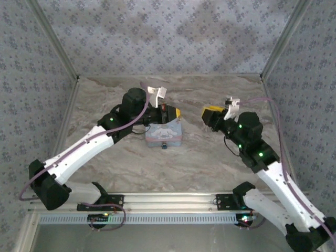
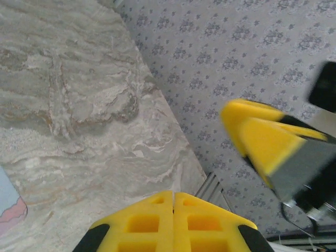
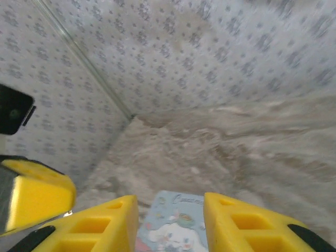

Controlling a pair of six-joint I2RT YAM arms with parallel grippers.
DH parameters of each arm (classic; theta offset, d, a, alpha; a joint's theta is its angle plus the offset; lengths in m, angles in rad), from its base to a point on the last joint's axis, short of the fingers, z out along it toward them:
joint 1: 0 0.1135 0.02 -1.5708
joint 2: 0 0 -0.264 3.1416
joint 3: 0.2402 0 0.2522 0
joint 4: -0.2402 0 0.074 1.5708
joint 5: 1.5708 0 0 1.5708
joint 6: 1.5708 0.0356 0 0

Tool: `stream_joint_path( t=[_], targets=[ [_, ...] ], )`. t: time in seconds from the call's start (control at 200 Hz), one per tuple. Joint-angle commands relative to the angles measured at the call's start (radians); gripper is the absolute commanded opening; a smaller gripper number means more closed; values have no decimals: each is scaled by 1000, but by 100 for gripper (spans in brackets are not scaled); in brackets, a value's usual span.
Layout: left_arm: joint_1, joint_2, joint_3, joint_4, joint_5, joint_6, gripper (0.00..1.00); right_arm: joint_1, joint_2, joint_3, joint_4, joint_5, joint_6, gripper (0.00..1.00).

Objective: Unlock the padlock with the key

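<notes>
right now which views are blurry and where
Left wrist view: the right fingers are smeared, the table fairly sharp. Right wrist view: the wall is streaked, the box soft. Top view: even light, the padlock barely resolves.

High rear overview; two close wrist views across table (image 1: 210,157)

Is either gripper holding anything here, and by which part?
Nothing is visibly held. The left gripper is shut with nothing showing in it; the right gripper is open, the tin box lying beyond it.
</notes>
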Motion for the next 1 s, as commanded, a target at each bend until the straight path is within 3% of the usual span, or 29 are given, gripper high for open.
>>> stream_joint_path(
  t=[0.0,0.105,0.225,0.44,0.725,0.994],
  targets=[
    [-15,-50,-28,82,-21,55,0,-40,34,-81,282,-348,288,42],
    [-23,-71,-64,156,-25,34,0,-35,46,-122,420,-368,354,52],
    [-35,-87,-91,217,-36,21,0,-25,68,-180,597,-384,449,53],
    [-53,-78,-99,279,-39,-12,0,39,89,-188,670,-368,458,56],
    [-66,-70,-109,342,-42,-48,0,73,110,-171,688,-366,451,49],
    [-72,-80,-115,353,-58,-52,0,74,116,-161,691,-369,450,32]
  ],
)
